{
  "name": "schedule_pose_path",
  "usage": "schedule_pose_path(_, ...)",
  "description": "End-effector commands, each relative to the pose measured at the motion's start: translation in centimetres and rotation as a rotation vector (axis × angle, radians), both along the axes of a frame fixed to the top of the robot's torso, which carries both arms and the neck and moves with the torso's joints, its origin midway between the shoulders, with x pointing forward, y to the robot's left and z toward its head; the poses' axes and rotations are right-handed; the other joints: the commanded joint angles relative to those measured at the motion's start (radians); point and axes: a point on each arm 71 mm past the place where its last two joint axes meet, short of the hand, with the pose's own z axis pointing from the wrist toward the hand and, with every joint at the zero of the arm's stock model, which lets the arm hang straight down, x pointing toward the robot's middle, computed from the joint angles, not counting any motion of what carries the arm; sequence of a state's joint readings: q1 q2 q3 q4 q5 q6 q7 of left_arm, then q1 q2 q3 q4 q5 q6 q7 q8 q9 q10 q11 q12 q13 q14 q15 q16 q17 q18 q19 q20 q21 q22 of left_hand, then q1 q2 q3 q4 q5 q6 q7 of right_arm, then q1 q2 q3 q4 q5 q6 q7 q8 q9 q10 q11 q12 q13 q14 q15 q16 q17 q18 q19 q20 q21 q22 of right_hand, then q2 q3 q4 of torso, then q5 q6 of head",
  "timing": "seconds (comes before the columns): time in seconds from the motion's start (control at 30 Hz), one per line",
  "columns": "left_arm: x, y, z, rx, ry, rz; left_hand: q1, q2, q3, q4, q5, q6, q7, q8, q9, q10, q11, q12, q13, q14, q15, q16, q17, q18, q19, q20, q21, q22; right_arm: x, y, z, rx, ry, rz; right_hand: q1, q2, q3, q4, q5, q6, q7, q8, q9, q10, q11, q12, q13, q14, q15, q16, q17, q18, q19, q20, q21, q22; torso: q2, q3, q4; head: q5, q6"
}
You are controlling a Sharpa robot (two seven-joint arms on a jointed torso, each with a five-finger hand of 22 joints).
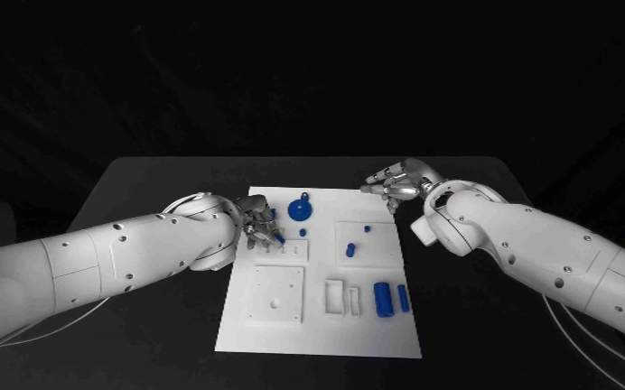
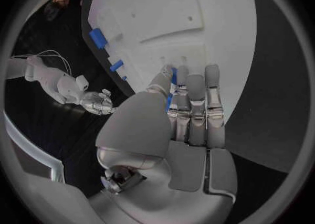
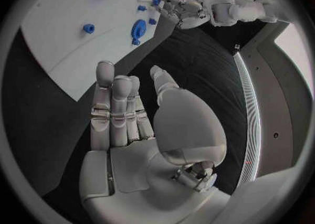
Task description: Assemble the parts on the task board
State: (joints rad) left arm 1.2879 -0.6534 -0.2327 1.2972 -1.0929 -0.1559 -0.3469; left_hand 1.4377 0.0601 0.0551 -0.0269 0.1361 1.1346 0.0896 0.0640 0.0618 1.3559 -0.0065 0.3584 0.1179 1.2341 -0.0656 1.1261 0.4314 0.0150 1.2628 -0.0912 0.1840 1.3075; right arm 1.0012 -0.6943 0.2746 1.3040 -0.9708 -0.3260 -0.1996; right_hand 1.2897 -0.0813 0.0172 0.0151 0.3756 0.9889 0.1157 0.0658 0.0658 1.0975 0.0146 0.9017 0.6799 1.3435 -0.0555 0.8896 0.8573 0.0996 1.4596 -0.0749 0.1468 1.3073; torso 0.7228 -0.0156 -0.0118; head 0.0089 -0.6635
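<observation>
the left hand (image 1: 259, 221) rests over the left edge of the task board (image 1: 326, 336), about midway along that edge. its fingers (image 2: 196, 95) are drawn close together, and the thumb presses a small blue part (image 2: 172, 80) against them; the part is held. in the head view the blue shows at the fingertips, just above a small raised white block (image 1: 295, 248) on the board.

right of that hand, toward the far edge of the board, lies a round blue disc part with a stem (image 1: 301, 206). a small blue piece (image 1: 303, 232) lies just near of it. at the right side of the board, a square plate carries two small blue pieces (image 1: 350, 249). on the near left of the board is a large white square block (image 1: 277, 293). toward the near right, a thick blue cylinder (image 1: 383, 299) lies beside a thinner blue rod (image 1: 404, 297), both lengthwise, with white slotted holders (image 1: 342, 297) just to their left.

the right hand (image 1: 401, 179) is at the far right corner of the board, over the black table (image 1: 156, 182). its fingers (image 3: 112, 100) are extended, side by side, thumb apart, holding nothing.
</observation>
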Motion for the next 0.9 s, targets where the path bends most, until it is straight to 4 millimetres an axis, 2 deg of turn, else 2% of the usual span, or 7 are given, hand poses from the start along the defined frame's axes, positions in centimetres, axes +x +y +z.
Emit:
schedule_pose_path(0.03,-0.4,0.1,-0.8,-0.014,0.034,0.000,0.000,0.015,0.012,-0.021,0.001,0.062,-0.024,0.003,0.008,0.007,-0.006,0.003,-0.002,0.000,-0.006,0.005,-0.002,0.010,-0.008,0.000,0.011,0.023,0.0,0.1,-0.1,-0.004,0.001,0.017,-0.004,0.004,0.001,0.004,0.000,-0.004,0.005,-0.003,-0.001,-0.006,-0.002,0.003,0.000,-0.005,0.001,0.004,-0.001,0.009,0.016,0.001,-0.003,0.014,0.000,-0.0001,-0.0001,0.000,0.001)
schedule_pose_path(0.33,-0.4,0.5,-0.6,-0.061,0.018,0.024,-0.013,0.035,0.018,-0.023,-0.007,0.105,-0.041,0.002,0.020,0.038,-0.012,-0.014,-0.014,0.004,-0.011,0.006,-0.004,0.005,-0.012,-0.005,0.022,0.021,-0.1,0.1,-0.1,-0.003,0.002,0.017,-0.004,0.004,0.001,0.004,0.000,-0.004,0.005,-0.003,-0.001,-0.006,-0.002,0.003,0.000,-0.005,0.001,0.004,-0.001,0.009,0.016,0.001,-0.003,0.014,0.000,0.0002,-0.0003,0.003,0.006)
schedule_pose_path(0.4,-0.5,0.6,-0.6,-0.071,0.016,0.029,-0.014,0.036,0.034,-0.021,-0.026,0.107,-0.041,0.002,0.021,0.043,-0.012,-0.019,-0.018,0.005,-0.012,0.006,-0.004,0.005,-0.013,-0.006,0.023,0.021,-0.1,0.1,-0.1,-0.003,0.002,0.018,-0.003,0.004,0.002,0.003,0.000,-0.005,0.005,-0.003,-0.001,-0.006,-0.001,0.003,0.000,-0.005,0.001,0.003,-0.001,0.009,0.016,0.001,-0.003,0.014,0.000,0.0001,-0.0005,0.003,0.007)
schedule_pose_path(0.43,-0.5,0.6,-0.6,-0.076,0.015,0.031,-0.012,0.037,0.047,-0.021,-0.057,0.108,-0.041,0.002,0.021,0.045,-0.012,-0.022,-0.019,0.005,-0.012,0.006,-0.004,0.005,-0.013,-0.007,0.024,0.021,-0.1,0.1,-0.1,-0.003,0.002,0.018,-0.003,0.004,0.002,0.003,0.000,-0.005,0.005,-0.003,-0.001,-0.007,-0.001,0.003,0.000,-0.005,0.001,0.003,-0.001,0.009,0.016,0.001,-0.003,0.014,0.000,0.0001,-0.0007,0.003,0.007)
schedule_pose_path(0.47,-0.5,0.7,-0.6,-0.081,0.014,0.033,-0.021,0.025,0.079,-0.019,-0.075,0.110,-0.040,0.000,0.022,0.048,-0.011,-0.027,-0.021,0.005,-0.012,0.006,-0.004,0.004,-0.013,-0.007,0.026,0.022,-0.1,0.1,-0.2,-0.003,0.002,0.018,-0.003,0.004,0.002,0.003,0.000,-0.005,0.005,-0.003,-0.001,-0.007,-0.001,0.003,0.000,-0.005,0.001,0.003,-0.001,0.009,0.016,0.001,-0.003,0.014,0.000,0.0000,-0.0008,0.003,0.007)
schedule_pose_path(0.6,-0.5,0.9,-0.5,-0.103,0.019,0.044,-0.043,0.002,0.133,-0.004,-0.077,0.120,-0.046,0.001,0.027,0.052,-0.015,-0.029,-0.020,0.005,-0.013,0.005,-0.005,0.003,-0.014,-0.008,0.028,0.020,-0.1,0.1,-0.2,-0.003,0.003,0.019,-0.003,0.004,0.002,0.003,0.000,-0.005,0.005,-0.003,-0.001,-0.007,-0.001,0.003,0.000,-0.005,0.001,0.003,-0.001,0.009,0.016,0.001,-0.003,0.014,0.000,0.0003,-0.0007,0.003,0.009)
schedule_pose_path(0.9,-0.9,1.4,-0.4,-0.137,0.062,0.062,-0.064,-0.015,0.154,0.025,-0.078,0.143,-0.057,0.003,0.058,0.057,-0.019,-0.023,-0.015,0.009,-0.016,0.009,-0.003,-0.001,-0.008,-0.011,0.021,0.019,-0.1,0.1,-0.2,-0.003,0.003,0.020,-0.003,0.004,0.002,0.003,0.000,-0.005,0.005,-0.003,-0.001,-0.007,-0.001,0.003,0.000,-0.005,0.001,0.003,-0.001,0.009,0.016,0.001,-0.003,0.014,0.000,0.0006,0.0001,0.004,0.011)
